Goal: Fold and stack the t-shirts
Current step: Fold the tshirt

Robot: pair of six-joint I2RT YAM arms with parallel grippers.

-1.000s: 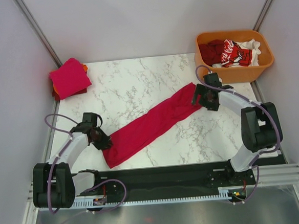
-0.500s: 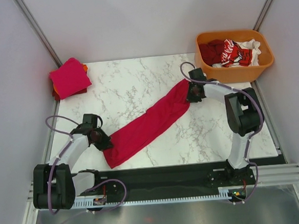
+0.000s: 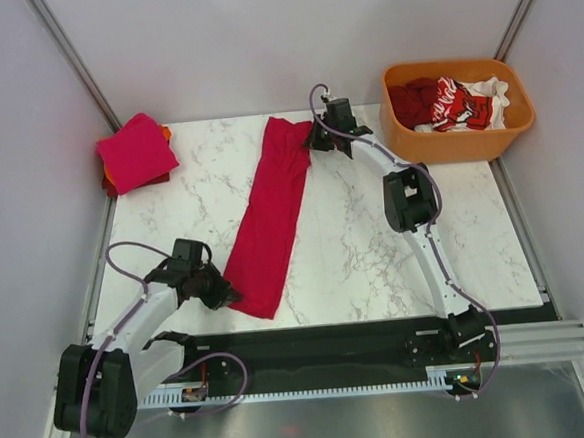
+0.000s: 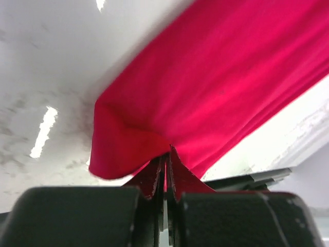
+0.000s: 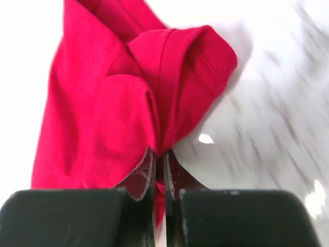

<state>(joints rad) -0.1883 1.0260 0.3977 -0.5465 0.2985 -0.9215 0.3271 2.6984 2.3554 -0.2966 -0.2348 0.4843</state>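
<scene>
A crimson t-shirt [image 3: 271,210] is folded into a long narrow strip that runs from the table's far middle down to the near left. My right gripper [image 3: 318,137] is shut on its far end [image 5: 154,103], arm stretched far out. My left gripper [image 3: 225,292] is shut on its near end [image 4: 205,98]. A stack of folded t-shirts [image 3: 135,150], pink-red on top with orange beneath, sits at the far left corner. More t-shirts [image 3: 449,101], dark red, white and red with white print, lie in the orange tub.
The orange tub [image 3: 462,145] stands at the far right corner. Grey walls close in the marble table [image 3: 374,243] on the left, the right and the back. A black rail [image 3: 321,342] runs along the near edge.
The right gripper closed on the strip's far end and swung it from the right middle to the far centre. The strip now lies nearly lengthwise. The left gripper moved slightly right with the near end.
</scene>
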